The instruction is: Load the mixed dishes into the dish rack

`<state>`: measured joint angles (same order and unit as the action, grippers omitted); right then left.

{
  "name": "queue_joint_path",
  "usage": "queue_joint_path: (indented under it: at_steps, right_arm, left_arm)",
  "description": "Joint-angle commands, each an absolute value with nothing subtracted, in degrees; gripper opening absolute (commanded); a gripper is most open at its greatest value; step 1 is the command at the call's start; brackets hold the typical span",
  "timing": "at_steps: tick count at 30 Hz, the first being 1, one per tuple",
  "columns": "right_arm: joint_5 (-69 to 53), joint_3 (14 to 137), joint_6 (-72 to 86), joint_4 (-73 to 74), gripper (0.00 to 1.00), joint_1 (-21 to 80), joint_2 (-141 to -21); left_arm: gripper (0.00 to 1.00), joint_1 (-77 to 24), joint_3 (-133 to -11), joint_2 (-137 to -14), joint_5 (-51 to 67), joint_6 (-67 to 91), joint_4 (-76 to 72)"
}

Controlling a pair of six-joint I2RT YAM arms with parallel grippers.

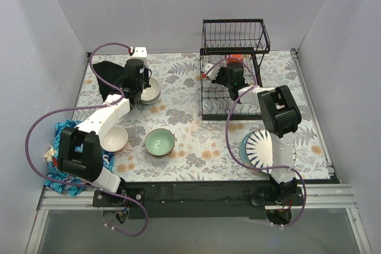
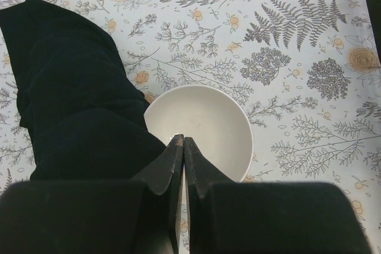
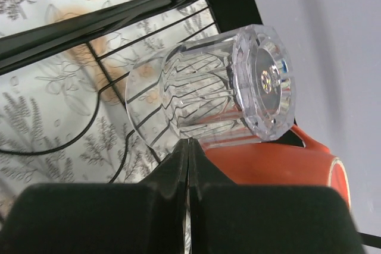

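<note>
The dish rack (image 1: pixel 233 34) stands at the back right, its black wires (image 3: pixel 89 25) filling the right wrist view. In its lower tier a clear glass (image 3: pixel 220 96) stands upside down beside an orange mug (image 3: pixel 280 162) (image 1: pixel 234 59). My right gripper (image 3: pixel 189 141) (image 1: pixel 226 71) is shut, its tips right at the glass's lower edge. My left gripper (image 2: pixel 183 139) (image 1: pixel 141 94) is shut above a small white bowl (image 2: pixel 199 126) (image 1: pixel 152 90). On the table lie a striped plate (image 1: pixel 259 147), a pale-green bowl (image 1: pixel 159 142) and another white bowl (image 1: pixel 115 138).
A black cloth (image 2: pixel 71 99) (image 1: pixel 107 72) lies just left of the white bowl under my left gripper. A blue patterned cloth (image 1: pixel 65 168) hangs over the table's front left corner. White walls close in the table on three sides.
</note>
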<state>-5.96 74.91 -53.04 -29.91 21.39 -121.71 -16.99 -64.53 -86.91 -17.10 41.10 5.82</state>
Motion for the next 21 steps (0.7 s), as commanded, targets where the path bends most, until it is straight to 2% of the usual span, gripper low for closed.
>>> queue_joint_path:
  at_steps: [1,3,5,6,10,12,15,16,19,21]
  right_arm:
    - [-3.61,77.61,-54.58,-40.51,0.01,21.45,-123.84]
    - [-3.25,77.52,-54.14,-41.83,0.01,21.45,-123.75]
    - [-2.64,76.65,-53.88,-42.01,0.01,21.62,-122.79]
    - [-2.55,75.77,-53.79,-42.01,0.01,21.71,-121.04]
    - [-4.39,66.13,-54.31,-41.92,0.01,22.15,-113.92]
    - [-4.83,62.07,-55.02,-41.4,0.01,22.59,-108.93]
    - [-6.24,55.82,-55.37,-36.58,0.21,23.82,-102.34]
    - [-7.11,54.85,-54.85,-34.65,0.36,24.34,-100.74]
    - [-7.65,53.53,-50.81,-25.6,0.5,25.74,-95.64]
    - [-7.82,54.75,-46.6,-18.65,0.54,26.54,-92.74]
  left_arm:
    - [0.0,-16.88,-67.15,-86.4,-16.79,40.34,7.82]
    - [0.03,-16.96,-67.32,-86.22,-16.09,40.25,8.35]
    - [0.11,-16.96,-67.41,-85.87,-15.12,39.64,8.96]
    - [0.32,-16.96,-67.76,-85.78,-14.51,38.51,9.31]
    - [0.74,-16.88,-68.38,-84.12,-9.16,35.34,11.24]
    - [0.79,-16.96,-68.47,-82.53,-7.13,34.46,12.47]
    - [0.84,-16.96,-68.91,-80.51,-2.47,32.7,16.34]
    - [0.85,-16.96,-68.99,-80.07,-1.5,31.91,18.61]
    - [0.85,-16.88,-70.05,-80.33,2.89,29.89,22.05]
    - [0.83,-16.96,-71.54,-81.99,3.95,29.18,22.5]
